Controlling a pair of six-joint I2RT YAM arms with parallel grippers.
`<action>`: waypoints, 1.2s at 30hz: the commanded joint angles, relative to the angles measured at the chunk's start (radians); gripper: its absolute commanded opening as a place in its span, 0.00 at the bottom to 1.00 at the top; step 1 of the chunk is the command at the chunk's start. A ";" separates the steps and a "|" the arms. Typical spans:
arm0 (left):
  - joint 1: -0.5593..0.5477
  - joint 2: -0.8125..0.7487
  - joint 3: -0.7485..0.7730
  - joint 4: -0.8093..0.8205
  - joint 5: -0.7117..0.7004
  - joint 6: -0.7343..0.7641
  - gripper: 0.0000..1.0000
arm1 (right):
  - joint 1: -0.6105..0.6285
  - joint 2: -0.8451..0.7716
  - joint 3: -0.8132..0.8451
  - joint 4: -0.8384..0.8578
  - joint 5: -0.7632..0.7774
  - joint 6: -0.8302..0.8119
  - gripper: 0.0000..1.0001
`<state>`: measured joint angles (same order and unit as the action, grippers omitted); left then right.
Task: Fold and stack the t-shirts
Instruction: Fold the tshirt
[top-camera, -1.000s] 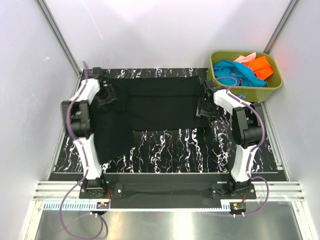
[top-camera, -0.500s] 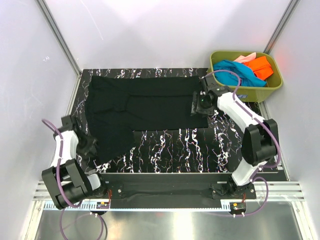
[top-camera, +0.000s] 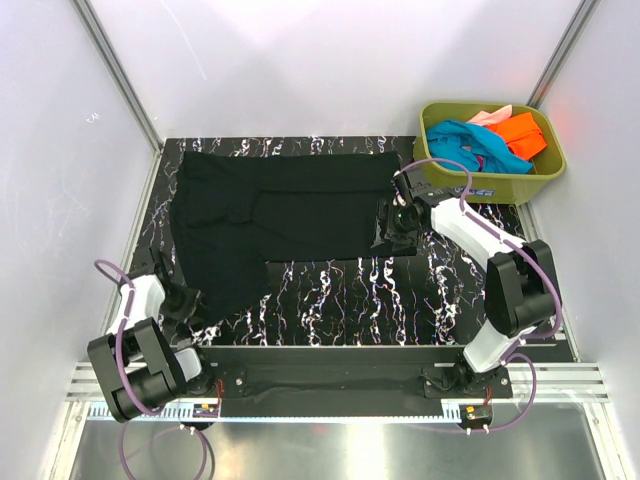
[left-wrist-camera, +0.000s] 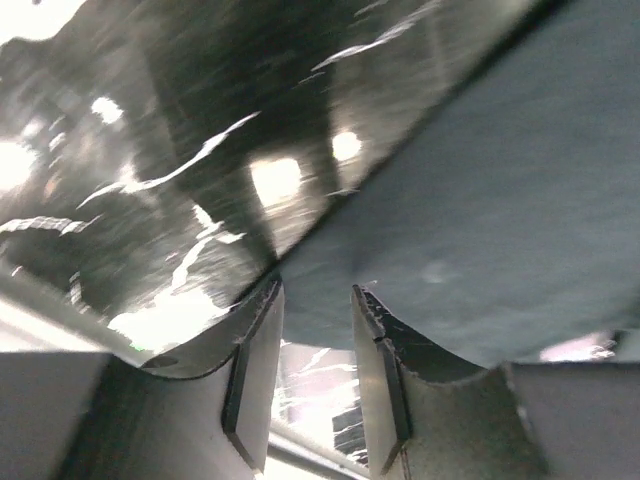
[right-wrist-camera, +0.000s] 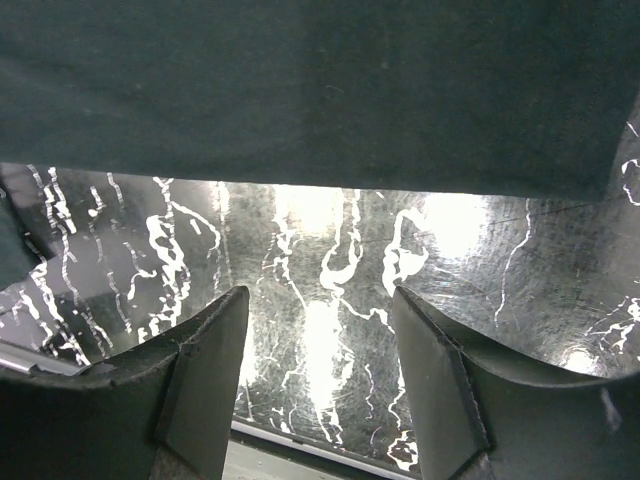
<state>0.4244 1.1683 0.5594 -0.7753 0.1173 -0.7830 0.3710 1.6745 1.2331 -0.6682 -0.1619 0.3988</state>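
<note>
**Marbled worktop (top-camera: 340, 300), 2 arms at the hem of 1 black shirt**

Left jaws stand a narrow gap apart, with bright worktop showing between them. The hem of the black t-shirt (top-camera: 290, 205) lies right at their tips, with no cloth clamped. Right jaws are wide apart over bare worktop, and the shirt's near edge lies just beyond their tips.

The left arm (top-camera: 140, 300) reaches low to the shirt's near-left corner. The right arm (top-camera: 470, 225) reaches to its near-right corner. The black t-shirt lies spread across the far half of the worktop, its left side trailing toward the near edge.

At the far right stands 1 olive-green tub (top-camera: 500, 182). It holds 3 more crumpled t-shirts: 1 teal t-shirt (top-camera: 462, 140), 1 orange t-shirt (top-camera: 520, 133) and 1 pink t-shirt (top-camera: 492, 115).
</note>
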 joint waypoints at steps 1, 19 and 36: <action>0.002 -0.056 -0.004 -0.082 -0.076 -0.076 0.40 | 0.000 -0.064 0.012 0.035 -0.031 -0.014 0.66; 0.002 0.042 -0.021 0.002 -0.081 -0.090 0.49 | 0.000 -0.068 -0.053 0.051 -0.036 0.000 0.66; 0.001 -0.051 -0.021 0.081 0.016 -0.033 0.00 | -0.214 0.018 -0.179 0.212 0.010 0.248 0.65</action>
<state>0.4248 1.1755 0.5339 -0.7284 0.1383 -0.8524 0.1761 1.7088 1.0740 -0.5453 -0.1837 0.5251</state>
